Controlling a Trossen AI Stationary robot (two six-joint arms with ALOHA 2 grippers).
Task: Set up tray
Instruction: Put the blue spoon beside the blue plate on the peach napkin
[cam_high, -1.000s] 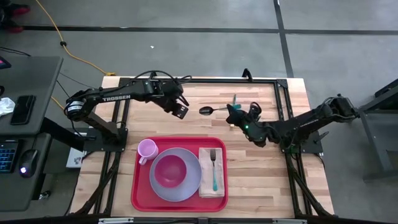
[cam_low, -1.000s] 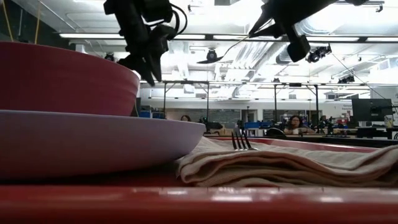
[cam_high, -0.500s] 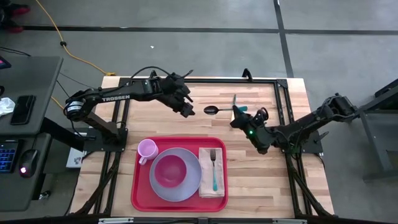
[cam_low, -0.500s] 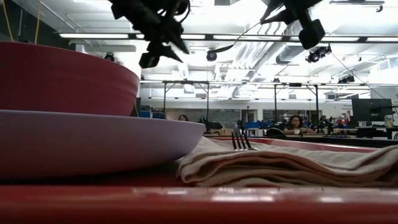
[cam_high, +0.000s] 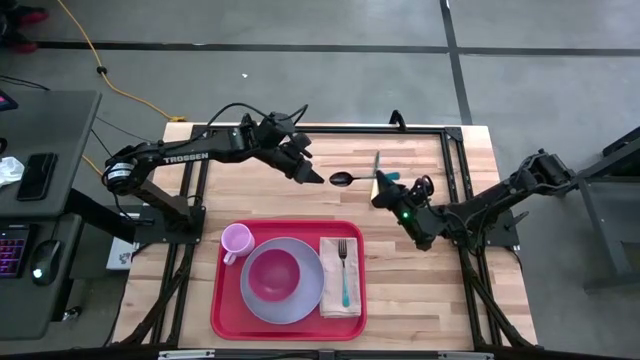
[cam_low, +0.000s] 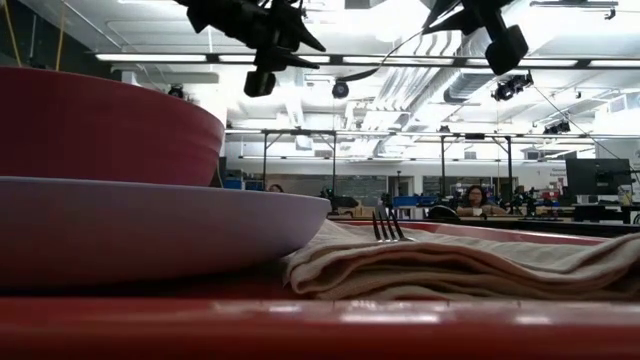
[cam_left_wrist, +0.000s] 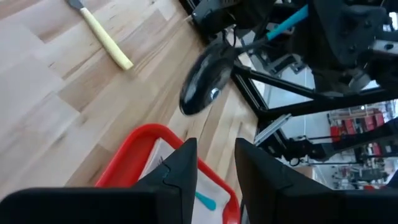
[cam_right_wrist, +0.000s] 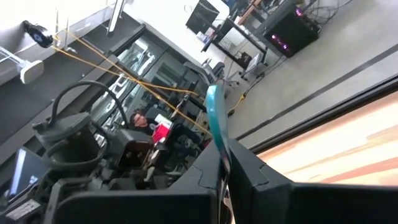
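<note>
Between left hand (cam_high: 308, 173) and right hand (cam_high: 379, 190) hangs a spoon (cam_high: 343, 178).

My wooden table (cam_high: 420, 290) stands on a grey concrete floor (cam_high: 330, 90) crossed by dark tape lines (cam_high: 456, 60), with a yellow cable (cam_high: 95, 60) trailing beyond its far left corner. Left of the table sits a grey desk (cam_high: 45, 150) carrying a phone (cam_high: 38, 175), a keyboard (cam_high: 12, 250) and a mouse (cam_high: 40, 272). Across the table, long ceiling lights (cam_low: 150, 58) brighten an open workshop of metal frames (cam_low: 300, 150), where a seated person (cam_low: 475, 198) is visible.
</note>
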